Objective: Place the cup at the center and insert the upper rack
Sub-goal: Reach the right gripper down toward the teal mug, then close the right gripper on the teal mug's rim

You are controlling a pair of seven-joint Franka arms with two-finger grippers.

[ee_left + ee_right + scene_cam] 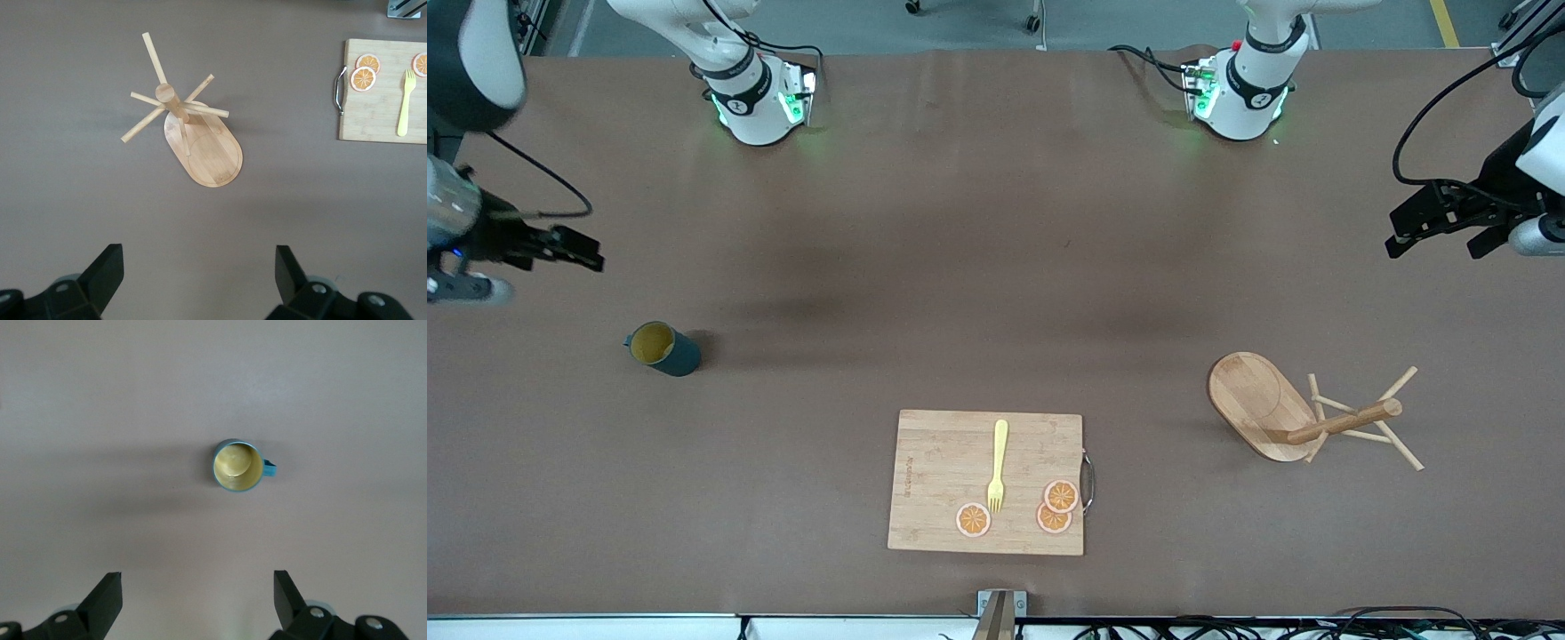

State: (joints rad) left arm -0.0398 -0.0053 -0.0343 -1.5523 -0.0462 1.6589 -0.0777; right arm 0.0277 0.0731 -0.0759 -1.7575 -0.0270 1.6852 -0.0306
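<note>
Cup upright on the bench toward the right arm's end, handle barely visible in the front view, plain in the right wrist view; upper rack standing toward the left arm's end, post leaning in the front view, pegs thin, some overlapping; cutting board nearest the camera, carrying a yellow fork and three orange slices; left gripper wide, empty, above the bench near the rack; right gripper wide, empty, above the bench near the cup; both arms cut off by the frame edges.
</note>
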